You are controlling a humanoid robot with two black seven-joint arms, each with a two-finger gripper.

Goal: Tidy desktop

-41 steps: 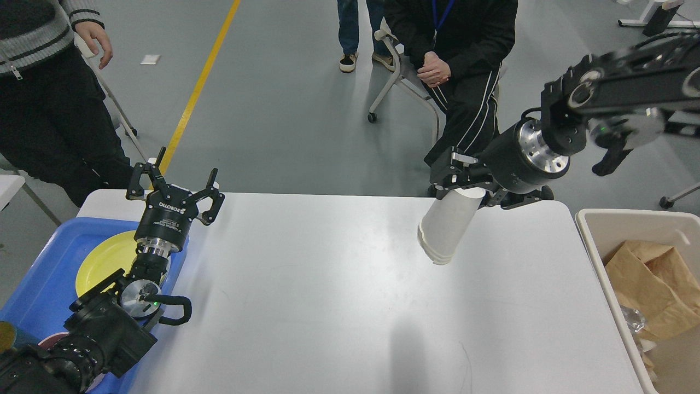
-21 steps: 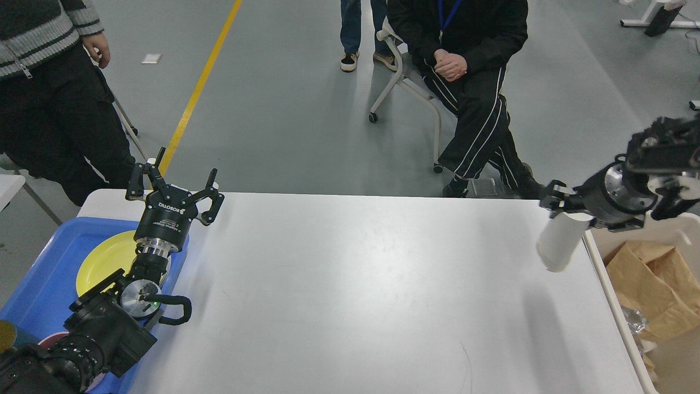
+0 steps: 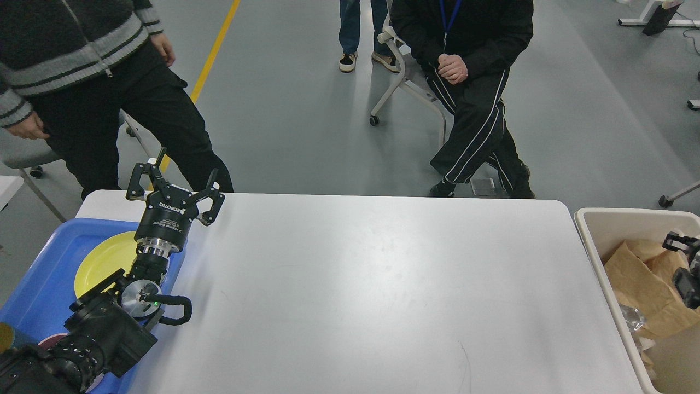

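The white desktop (image 3: 372,284) fills the middle of the head view and is bare. My left gripper (image 3: 176,176) is open and empty, pointing level over the desktop's far left corner, beside the blue tray (image 3: 44,268). Only a small dark part of my right gripper (image 3: 680,242) shows at the right edge, over the beige bin (image 3: 593,224); its fingers cannot be told apart. The white paper cups it held earlier are out of view.
The blue tray holds a yellow plate (image 3: 101,260) under my left arm. The beige bin holds crumpled brown paper (image 3: 637,276). A person (image 3: 98,76) stands at the far left corner. Another person (image 3: 465,71) sits on a chair behind the far edge.
My right arm has swung right with the white cups, off the desktop and over the bin; the cups no longer show. The standing person stepped closer. My left arm has not moved.
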